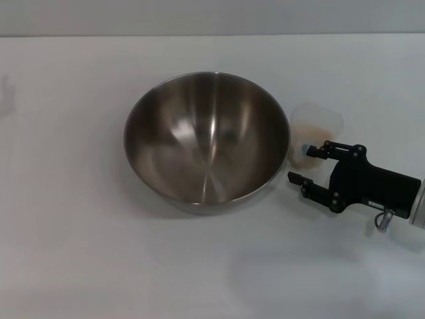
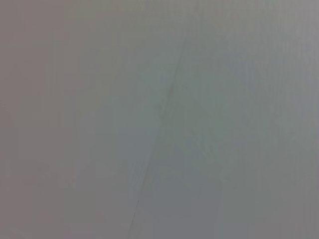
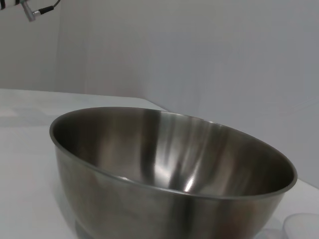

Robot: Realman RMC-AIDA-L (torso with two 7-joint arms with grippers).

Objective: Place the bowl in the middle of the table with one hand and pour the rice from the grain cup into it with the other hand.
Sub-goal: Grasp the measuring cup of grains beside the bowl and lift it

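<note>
**A:** What is lying nearest the camera in the head view?

**B:** The bare white worktop (image 1: 99,266) is filling the lower frame. Above it, at centre, the bowl (image 1: 207,136) is sitting upright and empty, its brushed steel inside catching a bright vertical streak.

**A:** And where is the right tool (image 1: 307,163) standing?

**B:** It is reaching in from the lower right, fingers spread apart and pointing toward the upper left. One finger is lying against the near side of the grain cup (image 1: 316,133); the other is hanging free, lower in the frame, so nothing is clamped yet.

**A:** Which way is the cup lying from it?

**B:** Just up and slightly right of the fingertips, and just beside the bowl's right rim. The cup is standing upright, clear and frosted, with pale beige rice (image 1: 312,128) showing through its wall.

**A:** The left tool?

**B:** It is appearing in no view; its wrist camera is showing only a blank grey surface. The right arm is plainly the nearer one.
</note>
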